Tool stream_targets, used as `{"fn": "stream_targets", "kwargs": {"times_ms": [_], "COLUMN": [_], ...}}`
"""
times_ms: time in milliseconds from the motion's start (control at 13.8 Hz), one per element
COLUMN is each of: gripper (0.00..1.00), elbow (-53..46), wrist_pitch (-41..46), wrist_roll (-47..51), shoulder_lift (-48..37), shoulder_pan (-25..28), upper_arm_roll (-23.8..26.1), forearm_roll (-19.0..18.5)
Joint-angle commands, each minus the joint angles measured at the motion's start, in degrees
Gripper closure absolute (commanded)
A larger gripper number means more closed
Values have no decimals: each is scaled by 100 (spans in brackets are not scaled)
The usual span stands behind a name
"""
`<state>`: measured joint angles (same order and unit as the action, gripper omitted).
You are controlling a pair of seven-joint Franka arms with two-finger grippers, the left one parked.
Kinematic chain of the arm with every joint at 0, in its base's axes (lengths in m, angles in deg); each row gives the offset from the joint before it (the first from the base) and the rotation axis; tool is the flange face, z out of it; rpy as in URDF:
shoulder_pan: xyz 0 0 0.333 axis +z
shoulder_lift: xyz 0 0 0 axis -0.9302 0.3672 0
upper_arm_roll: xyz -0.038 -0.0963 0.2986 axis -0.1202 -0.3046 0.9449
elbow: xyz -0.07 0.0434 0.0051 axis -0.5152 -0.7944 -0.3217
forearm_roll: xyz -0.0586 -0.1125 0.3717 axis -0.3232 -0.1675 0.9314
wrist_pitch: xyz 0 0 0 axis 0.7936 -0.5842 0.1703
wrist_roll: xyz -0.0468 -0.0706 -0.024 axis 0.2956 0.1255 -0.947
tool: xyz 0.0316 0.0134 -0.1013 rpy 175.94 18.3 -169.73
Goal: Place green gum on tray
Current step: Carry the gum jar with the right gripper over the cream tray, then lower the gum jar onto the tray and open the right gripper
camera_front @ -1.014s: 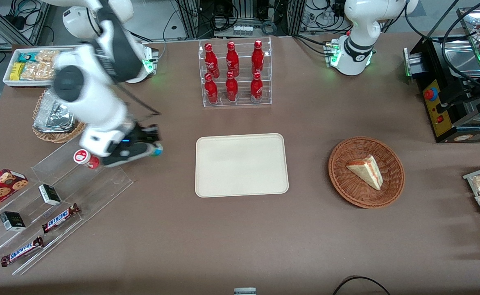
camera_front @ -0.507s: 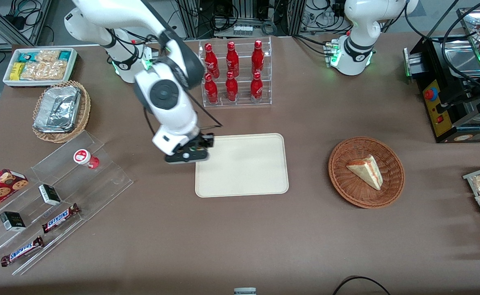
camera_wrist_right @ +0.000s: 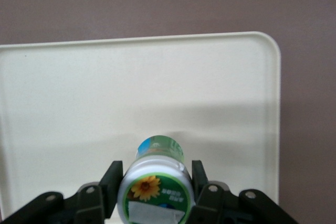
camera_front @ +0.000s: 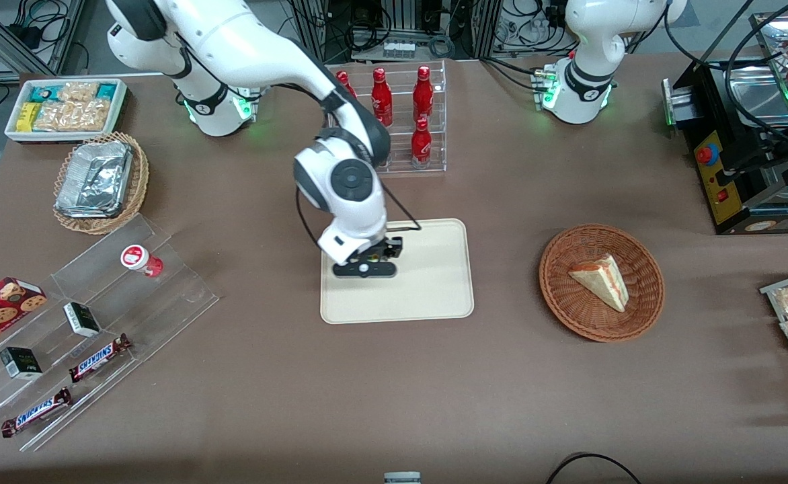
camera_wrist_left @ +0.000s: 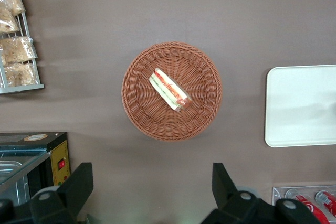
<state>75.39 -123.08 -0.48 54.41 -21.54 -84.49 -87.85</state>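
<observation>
Front view: my fingers [camera_front: 365,267] hang above the flat cream-beige rectangular tray [camera_front: 427,286], over its half nearer the working arm's end of the brown desk [camera_front: 394,376]; the load is hidden there.

Right wrist view: my fingers [camera_wrist_right: 155,181] are closed on the small green gum canister with its white flower-labelled lid [camera_wrist_right: 155,185], one pad [camera_wrist_right: 200,179] pressing each side. The tray [camera_wrist_right: 79,103] lies beneath.

White glossy arm [camera_front: 246,50], black joint bands, black end effector [camera_front: 364,269], green base light.

green gum [camera_wrist_right: 156,184] hidden in front view – under tool [camera_front: 365,267]
</observation>
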Motion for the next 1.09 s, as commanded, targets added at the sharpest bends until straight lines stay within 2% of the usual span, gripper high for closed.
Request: {"fn": "stream_targets", "kwargs": {"times_ms": [0, 725, 797, 870, 1014], "gripper": [100, 100, 59, 1, 0], "elbow": [-370, -361, -361, -361, -370], "wrist_pitch": [-116, -346, -346, -346, -346], "wrist_roll": [191, 217, 217, 209, 129], "shoulder_lift": [372, 689, 689, 689, 636], "shoulder_pan": [98, 362, 362, 362, 327], "upper_arm_roll": [-68, -59, -59, -59, -59], "forearm_roll": [-195, -134, -134, -142, -160]}}
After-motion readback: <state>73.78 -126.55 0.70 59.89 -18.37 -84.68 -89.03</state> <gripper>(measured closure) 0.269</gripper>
